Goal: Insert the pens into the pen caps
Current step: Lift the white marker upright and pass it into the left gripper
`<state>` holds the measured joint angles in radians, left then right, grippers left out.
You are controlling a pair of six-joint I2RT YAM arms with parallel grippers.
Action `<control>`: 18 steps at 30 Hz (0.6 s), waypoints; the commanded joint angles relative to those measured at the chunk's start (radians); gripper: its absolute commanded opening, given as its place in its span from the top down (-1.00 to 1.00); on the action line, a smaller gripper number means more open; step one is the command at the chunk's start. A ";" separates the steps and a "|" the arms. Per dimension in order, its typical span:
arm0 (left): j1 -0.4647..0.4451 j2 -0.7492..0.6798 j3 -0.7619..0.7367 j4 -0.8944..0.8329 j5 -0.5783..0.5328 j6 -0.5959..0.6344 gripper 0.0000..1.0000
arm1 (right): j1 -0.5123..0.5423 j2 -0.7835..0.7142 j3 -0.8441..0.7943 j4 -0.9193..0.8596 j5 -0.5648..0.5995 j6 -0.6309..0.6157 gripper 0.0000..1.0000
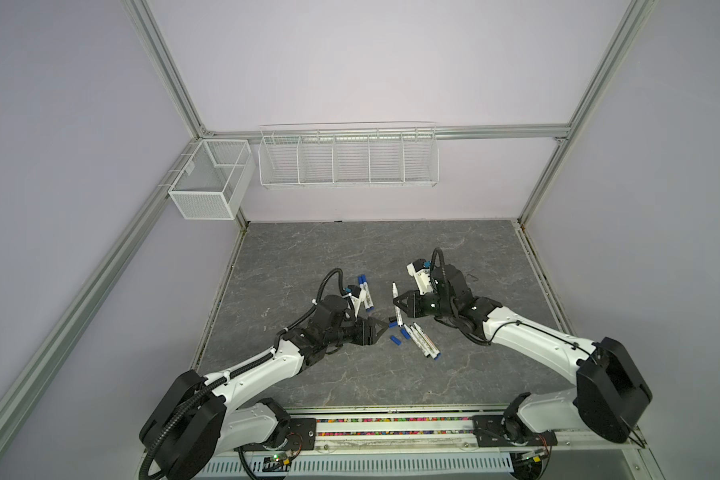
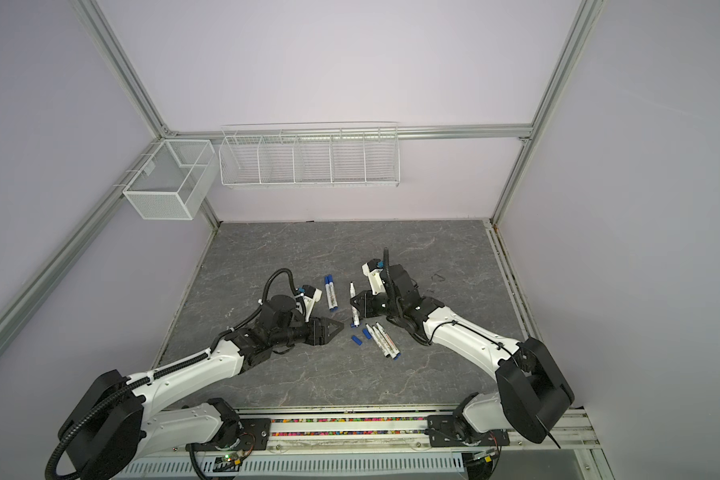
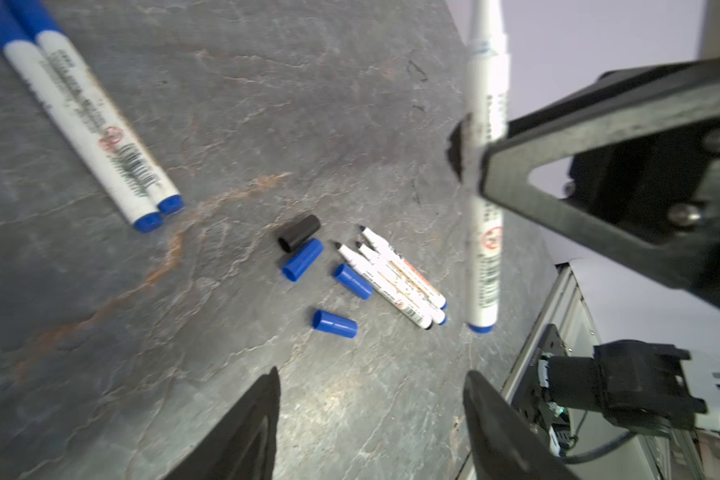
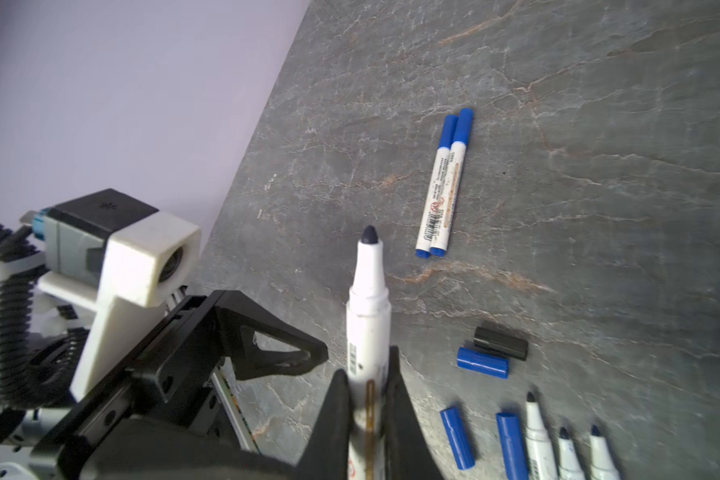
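**Listener:** Where are the pens?

**Operator:** I count six. One, the held pen point(image 4: 368, 316), is a white marker with its dark felt tip bare. My right gripper point(image 4: 368, 376) is clenched on it at mid-barrel. In both top views it sits near the middle of the table, tip toward the back wall, blue end plug toward the arm bases. I cannot tell whether the plug end touches the table.

**Listener:** And the other five?

**Operator:** Three uncapped pens point(image 3: 395, 278) lie side by side, touching, on the slate-patterned table point(image 1: 350, 257), just nearer the arm bases than the held one. Two capped pens point(image 4: 443, 187), each wearing a blue cap, lie side by side and touching, farther back and to the left, beside my left arm's wrist.

**Listener:** How many loose caps?

**Operator:** Four: one black, three blue. The black cap point(image 3: 299, 232) lies alongside the first blue cap point(image 3: 303, 259), touching it. The second blue cap point(image 3: 353, 281) lies just beside the three uncapped pens. The third blue cap point(image 3: 334, 324) lies a little apart from the rest.

**Listener:** And your left claw?

**Operator:** My left gripper point(image 3: 371, 378) is released: its jaws stand apart with nothing between them. It hangs over the table, pointing at the caps, just short of them.
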<state>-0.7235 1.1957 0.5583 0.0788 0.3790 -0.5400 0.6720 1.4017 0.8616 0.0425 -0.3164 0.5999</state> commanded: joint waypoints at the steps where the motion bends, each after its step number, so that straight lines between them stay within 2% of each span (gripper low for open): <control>1: -0.005 0.000 0.051 0.061 0.074 0.036 -0.41 | -0.003 0.014 -0.013 0.146 -0.081 0.090 0.85; 8: -0.007 0.086 0.124 0.096 0.059 0.044 -0.37 | -0.002 0.031 -0.039 0.264 -0.125 0.176 0.84; 13: -0.007 0.130 0.170 0.082 0.041 0.062 0.11 | -0.008 0.020 -0.073 0.325 -0.122 0.218 0.85; 18: -0.007 0.110 0.154 0.089 0.002 0.058 0.60 | -0.024 -0.008 -0.098 0.333 -0.128 0.230 0.85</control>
<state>-0.7280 1.3201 0.7002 0.1562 0.4129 -0.4942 0.6605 1.4204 0.7876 0.3229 -0.4206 0.7898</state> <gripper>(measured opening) 0.215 0.134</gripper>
